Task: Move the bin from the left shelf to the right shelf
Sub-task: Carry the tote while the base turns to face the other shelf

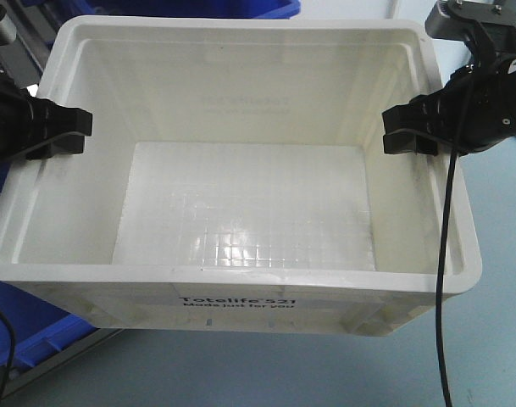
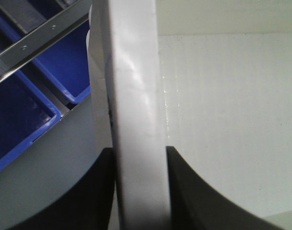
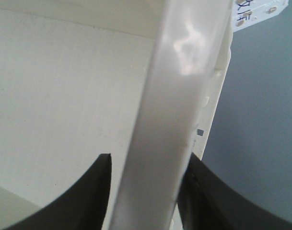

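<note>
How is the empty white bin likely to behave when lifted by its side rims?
Probably light for its size: the bin is empty. Likely fairly stiff, given its thick rolled rim, though the long walls may flex slightly. The glossy rim, pinched only by the left gripper and right gripper, could slip.

Glossy smooth white plastic bin (image 1: pixel 241 102), grid-textured floor.
</note>
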Controlling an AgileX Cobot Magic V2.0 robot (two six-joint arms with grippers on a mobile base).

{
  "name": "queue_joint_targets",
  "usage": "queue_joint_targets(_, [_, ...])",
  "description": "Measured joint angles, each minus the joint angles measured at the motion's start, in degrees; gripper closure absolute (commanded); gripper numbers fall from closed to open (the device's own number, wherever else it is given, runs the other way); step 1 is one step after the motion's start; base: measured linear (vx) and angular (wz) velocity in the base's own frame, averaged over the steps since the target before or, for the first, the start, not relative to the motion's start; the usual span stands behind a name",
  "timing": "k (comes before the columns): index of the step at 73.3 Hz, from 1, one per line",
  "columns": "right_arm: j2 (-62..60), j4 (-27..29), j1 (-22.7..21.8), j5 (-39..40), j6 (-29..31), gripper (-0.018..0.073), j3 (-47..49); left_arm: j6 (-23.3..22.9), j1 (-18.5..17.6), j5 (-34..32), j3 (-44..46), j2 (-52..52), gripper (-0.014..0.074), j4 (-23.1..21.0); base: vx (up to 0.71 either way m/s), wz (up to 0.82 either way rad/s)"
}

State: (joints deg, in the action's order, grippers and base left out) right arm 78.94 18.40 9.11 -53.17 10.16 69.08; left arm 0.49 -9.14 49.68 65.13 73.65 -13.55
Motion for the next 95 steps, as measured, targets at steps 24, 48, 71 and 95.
queue_joint_targets(24, [0.0,0.0,0.0,-0.1,0.0,0.0564,0.0,0.0,0.0,0.0,0.0,0.0,0.0594,0.0,0.01,0.37])
queue_joint_targets(48, [0.0,-0.1,0.0,-0.1,0.0,0.0564,0.0,0.0,0.0,0.0,0.0,0.0,0.0594,0.0,0.00,0.40])
queue_joint_targets(71, [0.0,-0.1,0.0,-0.1,0.0,0.0564,0.0,0.0,0.0,0.1,0.0,0.0,0.0594,0.0,0.01,0.42])
queue_joint_targets(95, [0.0,-0.1,0.0,-0.2,0.0,0.0564,0.0,0.0,0.0,0.1,0.0,0.0,0.0594,0.0,0.03,0.30])
